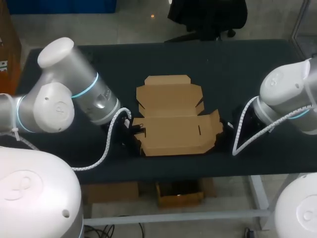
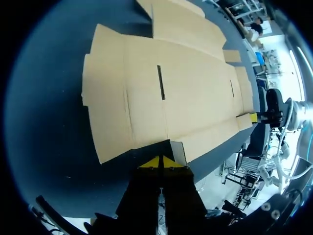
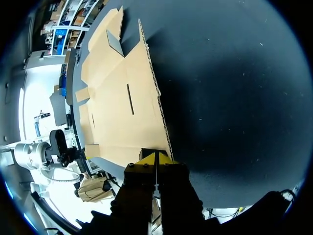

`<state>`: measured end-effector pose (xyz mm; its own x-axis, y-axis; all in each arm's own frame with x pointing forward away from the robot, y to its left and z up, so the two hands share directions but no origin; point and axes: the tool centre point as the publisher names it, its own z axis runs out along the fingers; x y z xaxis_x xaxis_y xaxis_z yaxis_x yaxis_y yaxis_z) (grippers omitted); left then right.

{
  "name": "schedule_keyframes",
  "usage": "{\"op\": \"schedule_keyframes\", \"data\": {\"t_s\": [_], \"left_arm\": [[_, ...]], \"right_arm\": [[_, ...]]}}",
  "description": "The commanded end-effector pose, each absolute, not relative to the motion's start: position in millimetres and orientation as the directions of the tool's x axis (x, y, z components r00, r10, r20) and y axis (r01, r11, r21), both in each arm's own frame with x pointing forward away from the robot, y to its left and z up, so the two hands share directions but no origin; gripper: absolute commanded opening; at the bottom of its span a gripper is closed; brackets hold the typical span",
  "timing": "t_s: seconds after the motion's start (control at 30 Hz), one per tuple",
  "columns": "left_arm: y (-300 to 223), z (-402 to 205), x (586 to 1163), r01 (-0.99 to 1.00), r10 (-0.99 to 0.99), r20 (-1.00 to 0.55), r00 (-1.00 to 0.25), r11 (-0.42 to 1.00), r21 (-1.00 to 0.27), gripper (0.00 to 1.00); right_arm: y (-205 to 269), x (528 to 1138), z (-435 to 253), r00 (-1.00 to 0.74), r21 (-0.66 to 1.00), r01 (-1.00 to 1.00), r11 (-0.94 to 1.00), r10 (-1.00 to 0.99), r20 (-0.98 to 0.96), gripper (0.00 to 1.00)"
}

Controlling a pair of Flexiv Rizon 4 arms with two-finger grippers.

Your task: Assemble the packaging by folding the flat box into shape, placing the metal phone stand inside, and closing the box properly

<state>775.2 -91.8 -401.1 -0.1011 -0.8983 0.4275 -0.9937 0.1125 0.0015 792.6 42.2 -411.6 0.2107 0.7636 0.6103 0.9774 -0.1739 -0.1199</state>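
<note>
Possibly flat box (image 3: 122, 98) edge inside right end effector (image 3: 155, 157), contact unclear.

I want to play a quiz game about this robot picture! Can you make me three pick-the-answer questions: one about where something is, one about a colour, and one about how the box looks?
1. Where is the cardboard box?
A. On the table, between the left arm and the right arm
B. On the floor
C. On top of an arm

2. What colour are the tips of the left claw and the right claw?
A. Red
B. Yellow
C. Green

3. How is the box now?
A. Closed up
B. Folded up with something inside
C. Spread open, not folded up

Answers:
1 A: it lies mid-table with an arm at each side.
2 B: both wrist views show yellow tips.
3 C: its panels and flaps are spread out on the table.
</note>
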Motion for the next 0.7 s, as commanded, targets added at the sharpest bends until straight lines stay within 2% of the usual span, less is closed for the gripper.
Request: {"op": "schedule_keyframes", "data": {"t_s": [0.03, 0.7], "left_arm": [[-96.7, -398.4, 771.3, -0.993, -0.905, 0.413, -0.105, 0.114, -0.003, 0.0], [-111.8, -390.1, 770.1, -0.988, -0.924, 0.349, -0.153, 0.155, -0.023, 0.0]], "right_arm": [[42.7, 788.6, -407.0, 0.207, -0.111, 0.978, -0.176, 0.765, 0.61, 0.0], [58.7, 793.2, -407.2, 0.183, -0.103, 0.983, -0.152, 0.781, 0.597, 0.0]]}}
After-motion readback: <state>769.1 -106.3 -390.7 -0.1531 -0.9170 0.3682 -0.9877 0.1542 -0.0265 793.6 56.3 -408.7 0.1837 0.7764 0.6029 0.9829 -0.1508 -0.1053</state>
